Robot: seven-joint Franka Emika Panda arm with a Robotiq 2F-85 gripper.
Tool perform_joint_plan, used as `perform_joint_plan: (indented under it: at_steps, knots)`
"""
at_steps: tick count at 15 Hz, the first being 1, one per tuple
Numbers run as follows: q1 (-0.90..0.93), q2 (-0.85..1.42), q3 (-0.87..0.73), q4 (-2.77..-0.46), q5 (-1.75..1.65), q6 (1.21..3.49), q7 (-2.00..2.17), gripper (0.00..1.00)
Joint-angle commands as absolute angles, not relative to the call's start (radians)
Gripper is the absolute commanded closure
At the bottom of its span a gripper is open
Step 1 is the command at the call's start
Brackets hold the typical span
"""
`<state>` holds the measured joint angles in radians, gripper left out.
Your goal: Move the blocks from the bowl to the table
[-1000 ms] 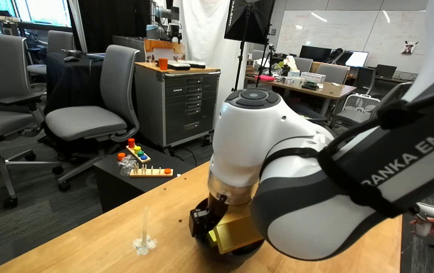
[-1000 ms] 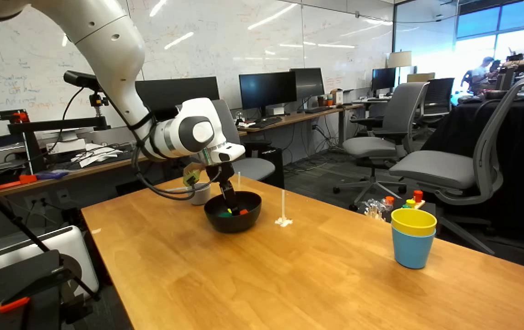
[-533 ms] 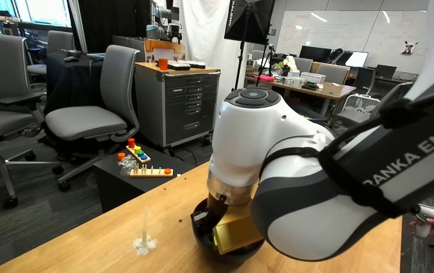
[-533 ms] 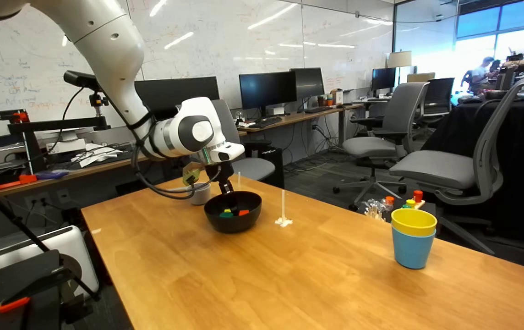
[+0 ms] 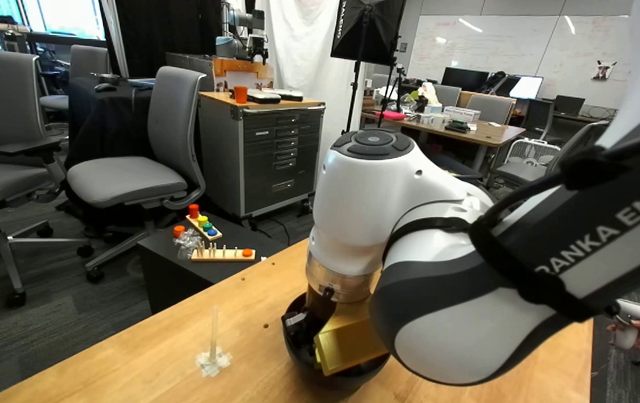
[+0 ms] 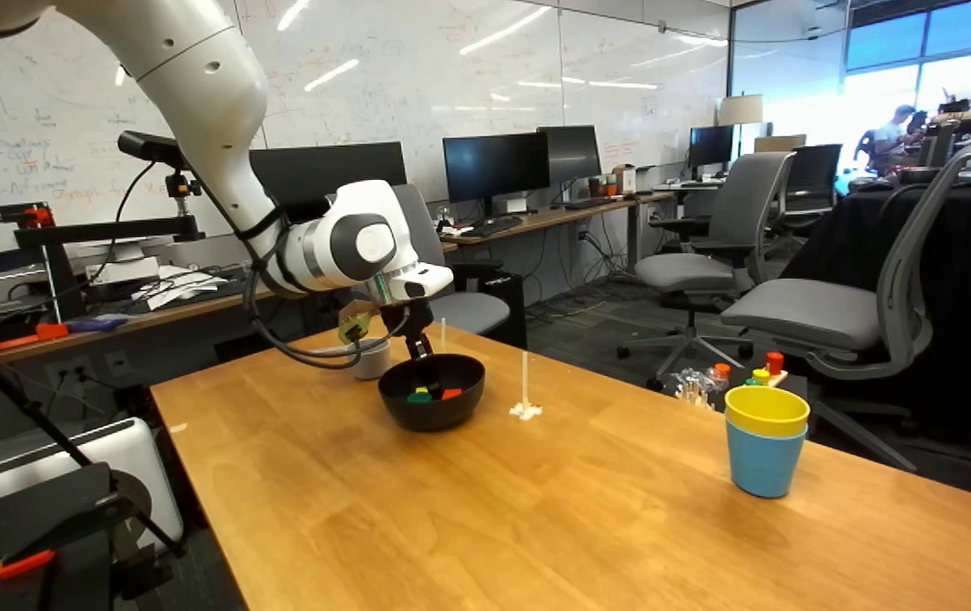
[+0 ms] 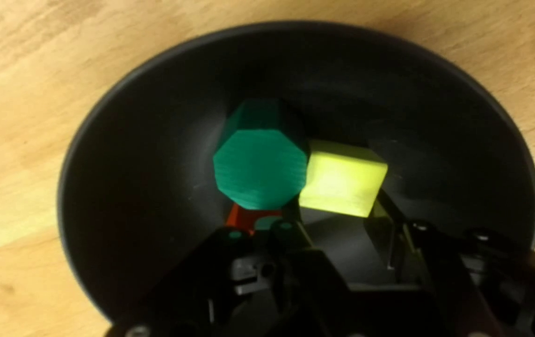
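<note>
The yellow block (image 7: 342, 185) is inside the bowl (image 7: 298, 27) on the table (image 7: 15, 154), gripped by the jaws, which are parted only by its width; its visible face runs longest from jaw to jaw. Just beside it, the green block (image 7: 260, 168) turns an octagonal end to the wrist camera. The red block (image 6: 451, 394), also inside, shows plainly in an exterior view, mostly hidden in the wrist view; its long axis I cannot tell. Only an exterior view shows the cup (image 6: 764, 454).
</note>
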<state>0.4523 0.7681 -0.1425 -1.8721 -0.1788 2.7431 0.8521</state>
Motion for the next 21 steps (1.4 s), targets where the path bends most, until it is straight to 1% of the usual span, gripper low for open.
perform_joint_plan:
  at_steps: [1,13,21]
  knots:
    - [0.467,0.767,-0.154,-1.881,-0.160,2.734,0.862,0.85]
    - [0.466,0.680,-0.164,-1.897,-0.158,2.690,0.872,0.85]
    - [0.442,0.532,-0.149,-1.945,-0.176,2.616,0.862,0.85]
